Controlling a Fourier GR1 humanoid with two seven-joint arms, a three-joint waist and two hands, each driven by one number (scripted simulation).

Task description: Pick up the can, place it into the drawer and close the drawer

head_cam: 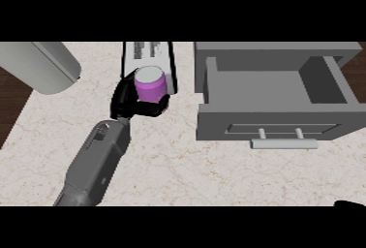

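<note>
bottom right corner: sliver of right hand (350, 203), fingers not readable. left hand (139, 102) at mid-bench (178, 164), fingers curled round purple can (150, 86), upright, left of open drawer (275, 104). likely step: carry can over. best lifted above drawer's left wall before swinging right, kept upright, lowered into the tray. handle (283, 143) on the near face, for pushing shut afterwards. roll (39, 65) far left.
</note>
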